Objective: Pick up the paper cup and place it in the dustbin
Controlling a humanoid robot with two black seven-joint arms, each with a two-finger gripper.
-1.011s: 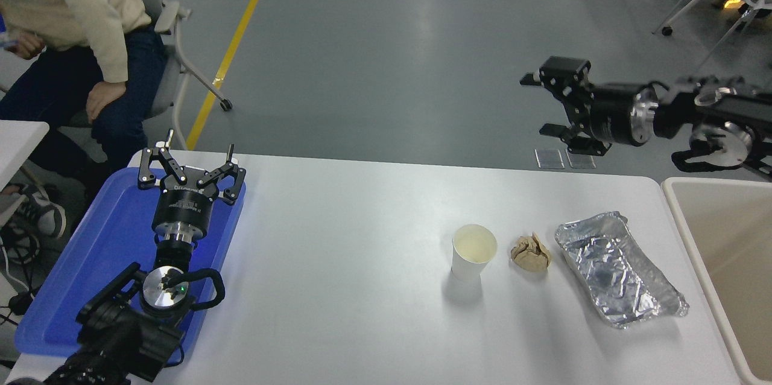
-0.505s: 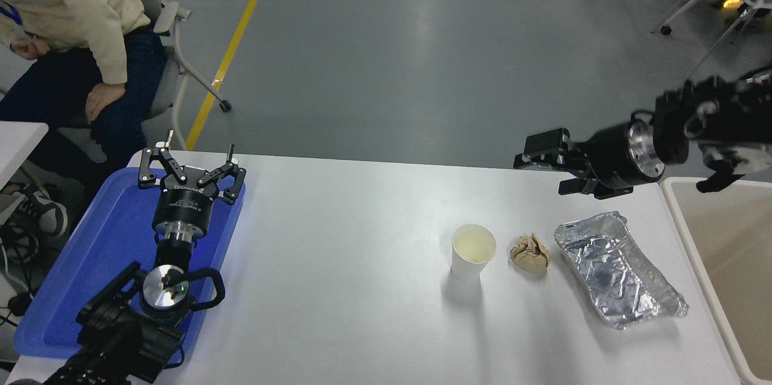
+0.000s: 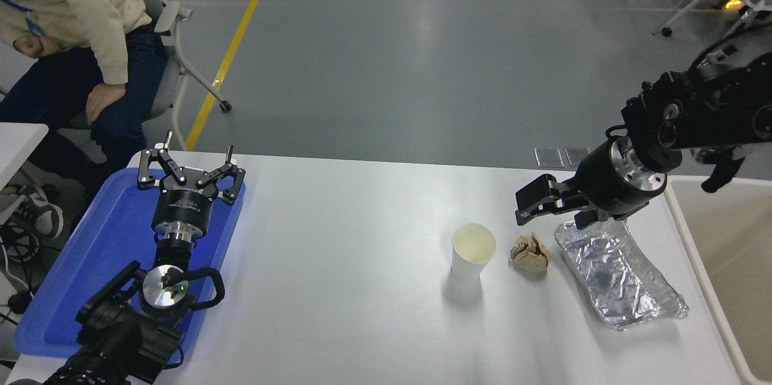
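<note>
Cup: the paper cup [image 3: 473, 259] is seen upright on the white table [image 3: 338, 288], free of any grip, just left of a crumpled paper ball [image 3: 530, 254].
Right gripper [image 3: 538, 209]: held above the table beyond the ball, near the foil tray [image 3: 618, 273]; its jaws are spread apart.
Left gripper [image 3: 188, 169]: parked over the blue tray [image 3: 78, 276], jaws spread apart.
Dustbin [image 3: 721, 264]: found at the table's right edge.

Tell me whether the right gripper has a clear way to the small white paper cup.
Probably yes. The right gripper hangs above the crumpled tan paper ball, just right of the small white paper cup. The cup stands upright with bare table around it.
</note>
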